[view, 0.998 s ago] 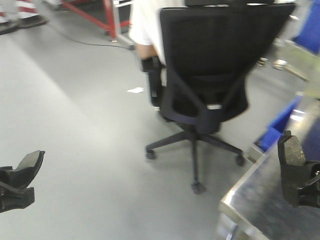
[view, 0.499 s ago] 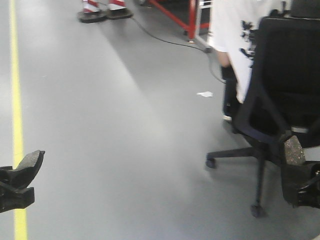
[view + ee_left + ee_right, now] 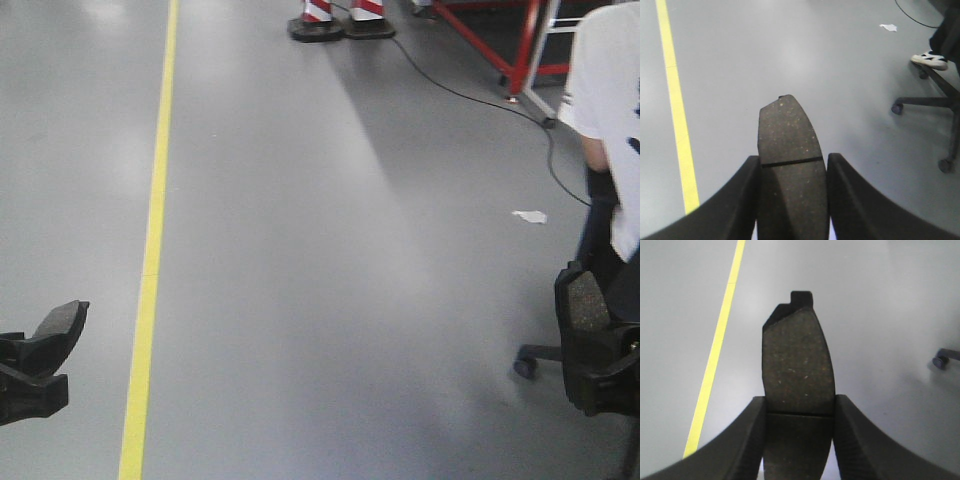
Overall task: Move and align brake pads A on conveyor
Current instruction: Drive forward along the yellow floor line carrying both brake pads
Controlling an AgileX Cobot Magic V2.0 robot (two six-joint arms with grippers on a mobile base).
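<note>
Broadly, a grey floor (image 3: 300, 250) is filling every view, and a yellow line (image 3: 150, 250) is running along it on the left. At the right edge a person in a white shirt (image 3: 610, 90) is showing partly, close to the wheeled base of an office chair (image 3: 935, 102), while a red frame (image 3: 500, 40) and two striped cones (image 3: 340, 20) are sitting farther back. Lower down, the left hand (image 3: 792, 165) is clamping the left brake pad (image 3: 787, 130) between both fingers, its grooved, speckled face pointing out over the floor. The right hand (image 3: 800, 407) is gripping the right brake pad (image 3: 797, 355) the same way, its notched tip sticking forward. A small white scrap (image 3: 530, 216) is lying on the floor near the person.
</note>
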